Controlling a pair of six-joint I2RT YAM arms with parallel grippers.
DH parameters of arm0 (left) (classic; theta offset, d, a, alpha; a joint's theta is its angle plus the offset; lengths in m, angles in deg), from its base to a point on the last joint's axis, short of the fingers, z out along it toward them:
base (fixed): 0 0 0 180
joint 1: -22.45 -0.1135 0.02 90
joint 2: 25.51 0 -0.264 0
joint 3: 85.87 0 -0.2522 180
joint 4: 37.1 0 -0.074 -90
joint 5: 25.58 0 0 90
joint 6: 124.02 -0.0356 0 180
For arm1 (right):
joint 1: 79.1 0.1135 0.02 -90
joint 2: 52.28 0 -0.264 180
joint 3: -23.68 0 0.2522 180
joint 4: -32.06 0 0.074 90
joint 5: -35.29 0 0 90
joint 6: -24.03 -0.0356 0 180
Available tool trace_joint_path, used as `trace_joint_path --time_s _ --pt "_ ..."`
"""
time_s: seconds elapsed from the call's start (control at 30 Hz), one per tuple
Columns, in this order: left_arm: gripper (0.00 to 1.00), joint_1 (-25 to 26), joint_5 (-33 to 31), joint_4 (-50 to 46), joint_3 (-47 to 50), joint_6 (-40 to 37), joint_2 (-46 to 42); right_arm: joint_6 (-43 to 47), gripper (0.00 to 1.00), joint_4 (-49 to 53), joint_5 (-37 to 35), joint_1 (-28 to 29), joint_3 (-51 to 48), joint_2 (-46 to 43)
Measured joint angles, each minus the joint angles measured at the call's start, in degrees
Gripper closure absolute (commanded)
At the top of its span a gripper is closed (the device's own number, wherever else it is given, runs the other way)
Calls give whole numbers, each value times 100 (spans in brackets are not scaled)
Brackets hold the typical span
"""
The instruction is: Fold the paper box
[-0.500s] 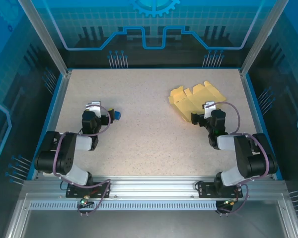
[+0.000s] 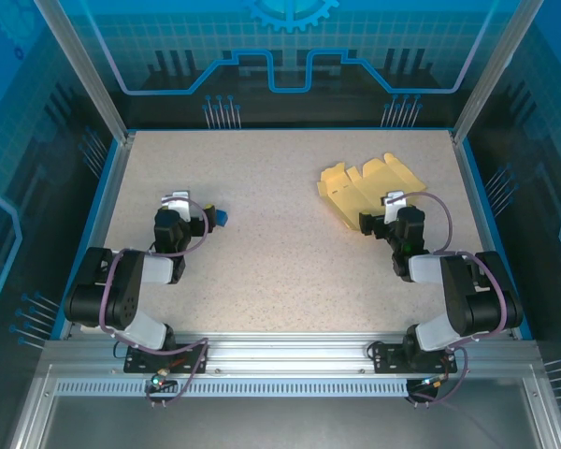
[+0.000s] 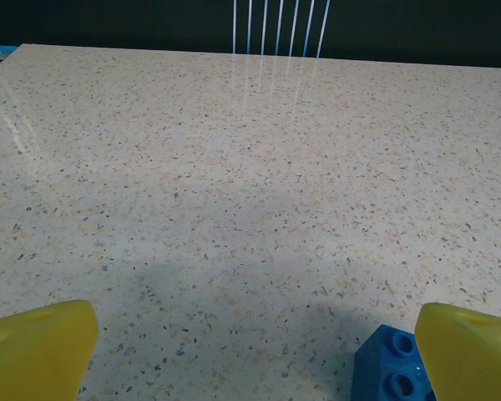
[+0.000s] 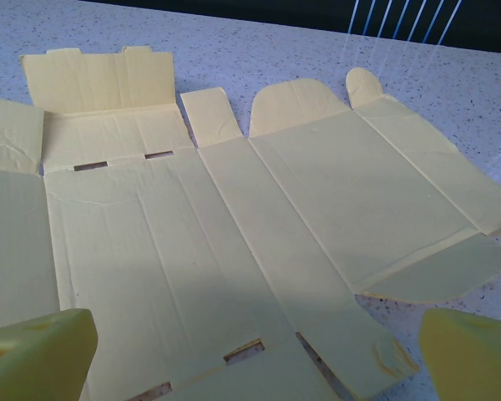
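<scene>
The paper box (image 2: 360,187) is a pale yellow die-cut sheet lying flat and unfolded at the back right of the table. In the right wrist view the paper box (image 4: 234,234) spreads out with its flaps, slots and rounded tabs showing. My right gripper (image 2: 379,217) hovers at the sheet's near edge, open, its yellow fingertips (image 4: 42,355) wide apart over the card with nothing held. My left gripper (image 2: 182,210) rests at the left of the table, open, yellow fingertips (image 3: 33,347) wide apart over bare tabletop.
A small blue toy brick (image 2: 220,217) sits just right of the left gripper, the same blue brick (image 3: 388,372) by its right fingertip. The speckled tabletop (image 2: 280,253) is walled by a metal frame and blue panels.
</scene>
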Motion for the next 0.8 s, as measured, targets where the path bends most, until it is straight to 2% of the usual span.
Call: trace_joint_path --time_s 0.37,0.5,0.67,0.8 --pt "1 0 -4 0 0 0 0 0 0 0 0 0 0 0" --pt "1 0 -199 -153 7 37 -142 -33 0 293 -68 0 87 -118" --pt "1 0 -643 -1045 -7 326 -1342 -413 0 1049 -461 -55 214 -863" --pt "1 -4 -866 -2448 -577 778 -2197 -999 0 1858 -1080 -267 391 -1506"
